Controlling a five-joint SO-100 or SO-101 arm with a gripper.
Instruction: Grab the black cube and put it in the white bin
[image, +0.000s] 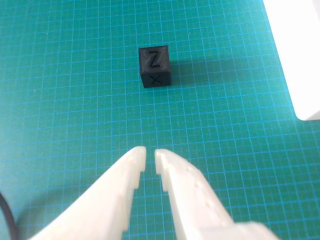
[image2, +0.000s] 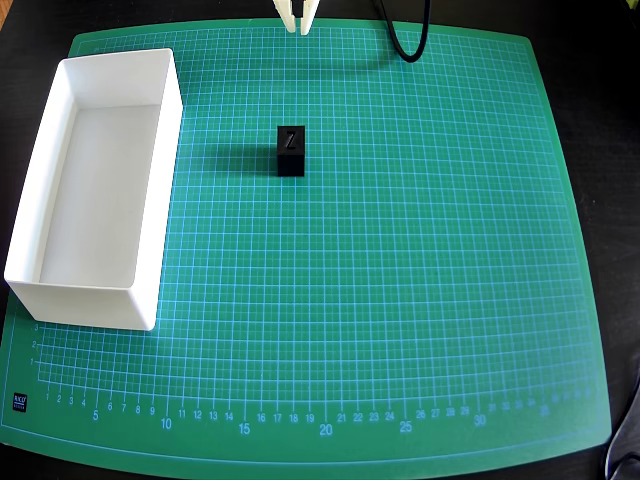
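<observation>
The black cube (image: 155, 66) sits on the green cutting mat, a "Z" embossed on its top face; in the overhead view (image2: 290, 150) it lies left of the mat's middle, toward the far edge. The white bin (image2: 95, 228) stands empty along the mat's left side in the overhead view; its corner shows at the right in the wrist view (image: 297, 55). My gripper (image: 150, 152) has cream fingers nearly together with a narrow gap, empty, well short of the cube. In the overhead view its fingertips (image2: 299, 22) poke in at the top edge.
The green gridded mat (image2: 400, 300) covers most of the dark table. A black cable (image2: 405, 40) loops in at the top of the overhead view, and a cable also shows at the lower left of the wrist view (image: 6, 215).
</observation>
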